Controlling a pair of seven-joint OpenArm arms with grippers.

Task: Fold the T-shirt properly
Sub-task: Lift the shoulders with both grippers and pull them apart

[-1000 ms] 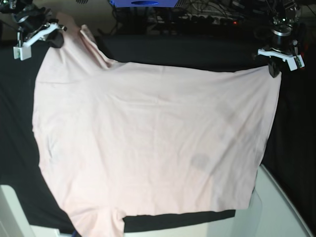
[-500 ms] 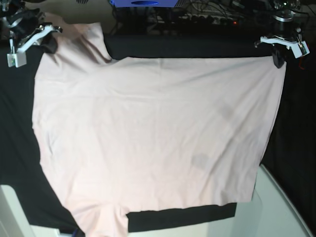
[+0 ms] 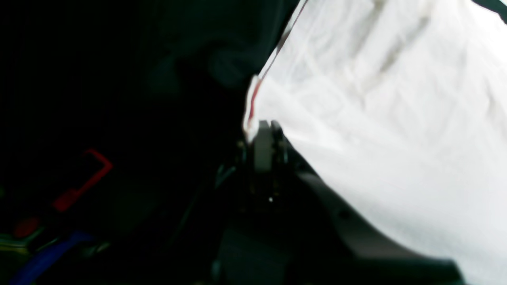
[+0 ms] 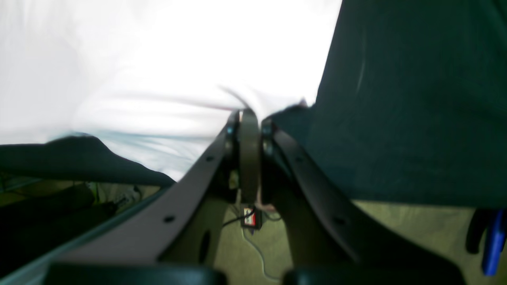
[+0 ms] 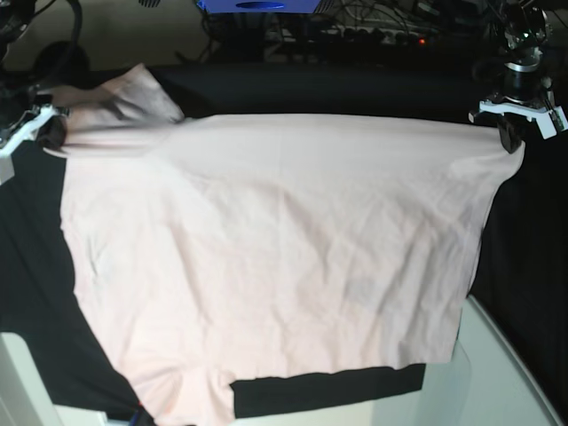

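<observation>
The pale pink T-shirt (image 5: 275,240) hangs spread wide, plain side showing, its top edge pulled nearly straight between the two arms. At the base view's right, my left gripper (image 5: 513,142) is shut on the shirt's upper corner; the left wrist view shows its closed fingertips (image 3: 262,132) pinching the cloth edge (image 3: 376,99). My right gripper (image 5: 49,133) at the far left is shut on the other top corner, beside a sleeve (image 5: 133,93) that flops over behind. In the right wrist view, its jaws (image 4: 249,118) meet on the bright fabric (image 4: 158,59).
The black table cloth (image 5: 337,89) lies under and behind the shirt. A pale surface (image 5: 506,373) shows at the lower right and a white block (image 5: 22,382) at the lower left. Cables and a blue object (image 5: 257,5) sit along the back edge.
Both arms have moved outward, the right gripper left and up. The shirt's top edge has gone from slanted and slack to nearly straight. The sleeve has dropped over.
</observation>
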